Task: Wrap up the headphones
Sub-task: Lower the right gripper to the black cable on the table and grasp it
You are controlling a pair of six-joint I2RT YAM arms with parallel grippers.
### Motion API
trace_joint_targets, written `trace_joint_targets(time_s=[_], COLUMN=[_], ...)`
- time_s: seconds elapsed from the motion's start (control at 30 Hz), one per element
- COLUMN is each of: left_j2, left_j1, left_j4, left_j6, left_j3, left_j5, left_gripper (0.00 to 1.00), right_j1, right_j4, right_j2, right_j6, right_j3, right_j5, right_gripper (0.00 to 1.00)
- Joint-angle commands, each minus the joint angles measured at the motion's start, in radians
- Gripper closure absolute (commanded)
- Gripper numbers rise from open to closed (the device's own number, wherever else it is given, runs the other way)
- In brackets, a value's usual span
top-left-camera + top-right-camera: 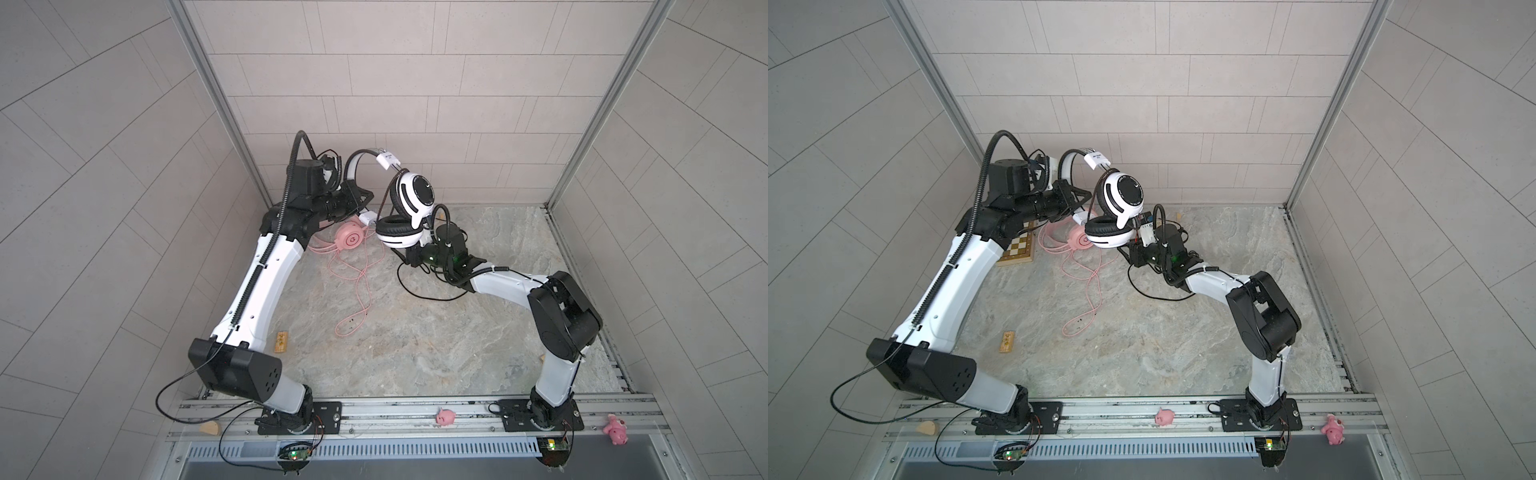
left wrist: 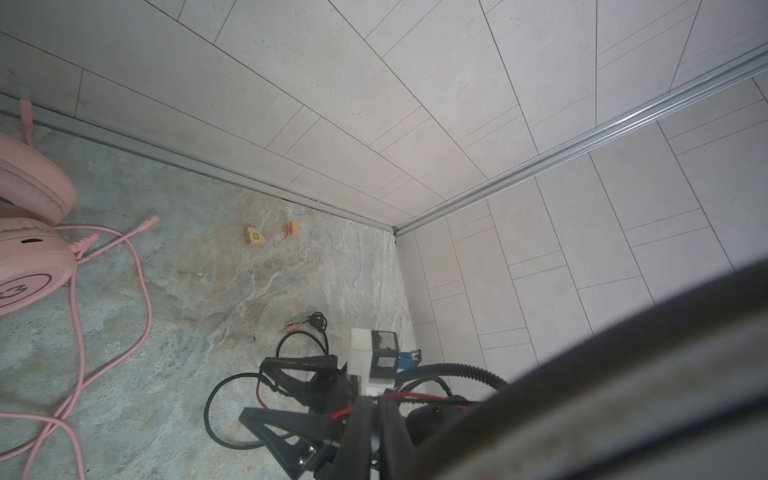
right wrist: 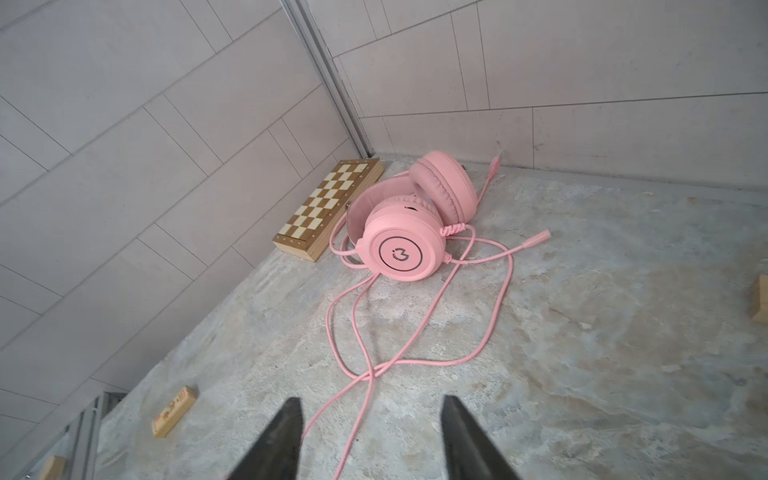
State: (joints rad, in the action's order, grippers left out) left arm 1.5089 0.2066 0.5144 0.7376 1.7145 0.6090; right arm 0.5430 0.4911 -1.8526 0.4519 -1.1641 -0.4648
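Hanging above the far part of the counter, the white headphones are clear of the surface. Their headband is clamped in the closed left gripper. The two ear cups dangle toward the middle, the lower one with its black pad turned up. The right gripper sits just beside and below that lower cup. Its jaws are parted and grip nothing; through the gap only the counter and the pink cable show. The black cable of the white pair lies in a loop on the counter close by. The pink headphones lie on the counter near its far left corner, just beside a folded chessboard. Their cable sprawls loose toward the middle.
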Motion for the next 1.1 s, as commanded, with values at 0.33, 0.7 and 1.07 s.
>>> trace_joint_targets(time_s=[0.33,0.7,1.07], left_j2=[-0.037,-0.053,-0.073], left_j1=[0.007,0.016,0.016], left_j4=[-0.085,-0.258,-0.281], left_j6=[0.064,0.187,0.214], left_j3=[0.055,-0.075,-0.088], left_j5=[-0.051,-0.145,-0.246], left_gripper=[1.00,1.00,1.00], right_j1=[0.016,0.108,0.108], right_j4=[0.157,0.162,0.241], right_j2=[-0.031,-0.015,0.010], right_j6=[0.066,0.096,0.181], right_j3=[0.158,0.220,0.277], right_j5=[-0.014,0.053,0.072], right_gripper=[0.96,0.88,0.94])
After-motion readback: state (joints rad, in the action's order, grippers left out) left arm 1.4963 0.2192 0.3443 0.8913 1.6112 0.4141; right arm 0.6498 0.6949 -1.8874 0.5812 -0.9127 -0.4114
